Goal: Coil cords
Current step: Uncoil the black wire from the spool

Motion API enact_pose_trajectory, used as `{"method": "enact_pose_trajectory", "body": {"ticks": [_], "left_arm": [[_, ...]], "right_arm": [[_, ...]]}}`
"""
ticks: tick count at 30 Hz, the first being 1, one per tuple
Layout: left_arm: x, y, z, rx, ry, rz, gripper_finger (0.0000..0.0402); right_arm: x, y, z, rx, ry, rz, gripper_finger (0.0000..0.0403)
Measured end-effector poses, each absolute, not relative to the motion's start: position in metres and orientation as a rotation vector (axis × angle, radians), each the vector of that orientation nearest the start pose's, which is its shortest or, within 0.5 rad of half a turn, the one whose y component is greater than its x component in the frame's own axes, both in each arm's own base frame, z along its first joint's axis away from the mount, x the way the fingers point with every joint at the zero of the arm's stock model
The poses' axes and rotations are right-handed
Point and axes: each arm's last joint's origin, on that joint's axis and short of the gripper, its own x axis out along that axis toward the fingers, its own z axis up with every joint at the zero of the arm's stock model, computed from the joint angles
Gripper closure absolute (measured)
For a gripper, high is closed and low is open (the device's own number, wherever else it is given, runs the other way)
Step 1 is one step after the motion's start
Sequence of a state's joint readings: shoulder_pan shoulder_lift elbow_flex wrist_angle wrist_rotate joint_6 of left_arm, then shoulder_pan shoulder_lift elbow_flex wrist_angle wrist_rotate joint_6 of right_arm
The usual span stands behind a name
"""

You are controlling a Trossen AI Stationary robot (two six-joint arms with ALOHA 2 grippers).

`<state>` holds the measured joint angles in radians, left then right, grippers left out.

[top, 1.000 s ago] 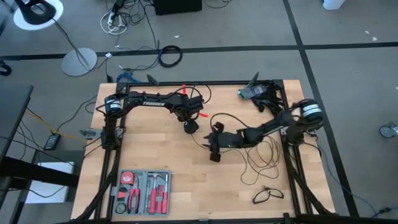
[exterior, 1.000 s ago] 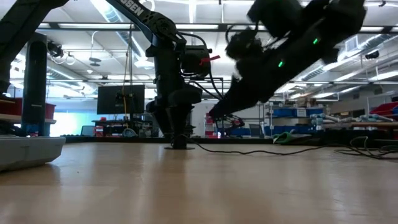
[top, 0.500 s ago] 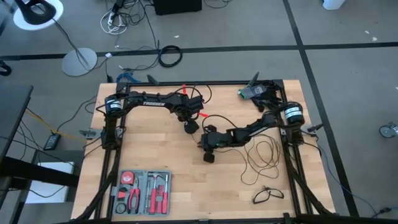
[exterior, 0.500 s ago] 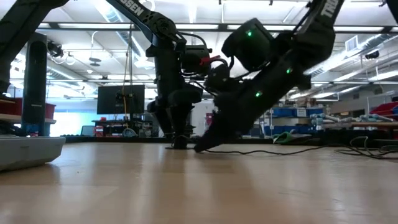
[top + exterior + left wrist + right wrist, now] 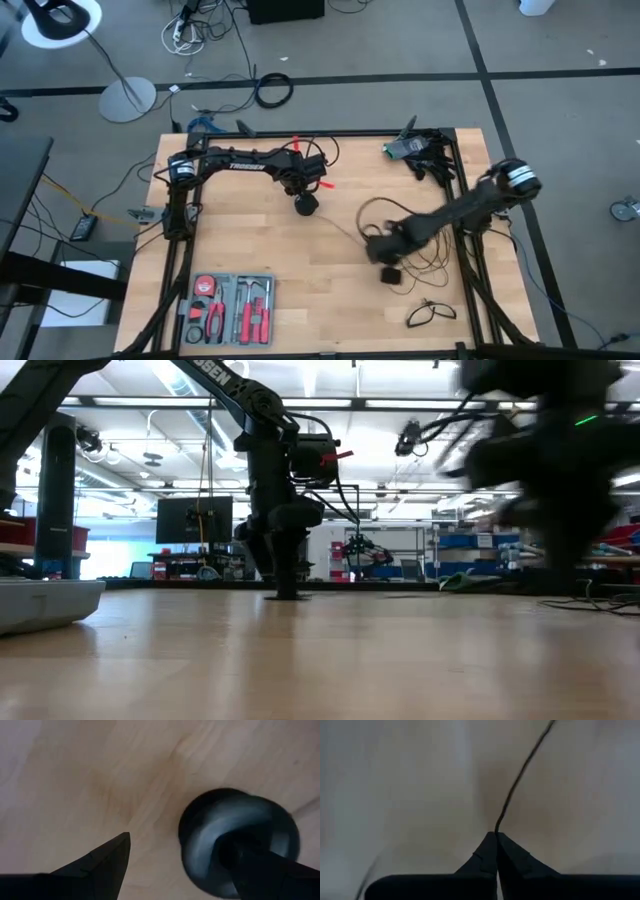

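Surface: wooden tabletop (image 5: 260,240), tool tray (image 5: 228,309) at its near left.
Cord: long cord (image 5: 425,255) is lying in loose loops right of centre, its disc end (image 5: 235,842) near centre.
Right gripper (image 5: 496,842): is pinching the cord (image 5: 520,775), fingers closed.
Left gripper (image 5: 306,203): is standing spread around the disc, not gripping.
Advice: judging by the slack, draw loops evenly, disc pinned.

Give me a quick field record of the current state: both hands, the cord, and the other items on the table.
left hand: open, one finger over the round disc at table centre
right hand: shut on the cord, right of centre
cord: thin, black, loose loops on the table's right side
tool case: near-left corner
glasses: near-right corner
table: bare wood
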<state>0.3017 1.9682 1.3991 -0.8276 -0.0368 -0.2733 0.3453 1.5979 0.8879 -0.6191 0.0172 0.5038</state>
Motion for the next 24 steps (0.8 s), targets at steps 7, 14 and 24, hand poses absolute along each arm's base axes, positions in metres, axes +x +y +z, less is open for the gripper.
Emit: {"method": "enact_pose_trajectory", "body": {"ticks": [7,14,24], "left_arm": [[0.364,0.111,0.172,-0.448,1.311,0.434,0.0092],[0.364,0.112,0.171,-0.463,1.314,0.402,0.0092],[0.365,0.111,0.170,-0.478,1.302,0.393,0.0092]], "right_arm": [[0.194,0.114,0.188,0.194,1.576,-0.255,0.0401],[0.181,0.110,0.204,0.181,1.328,-0.531,0.0385],[0.227,0.102,0.196,0.099,0.994,-0.369,0.0334]]}}
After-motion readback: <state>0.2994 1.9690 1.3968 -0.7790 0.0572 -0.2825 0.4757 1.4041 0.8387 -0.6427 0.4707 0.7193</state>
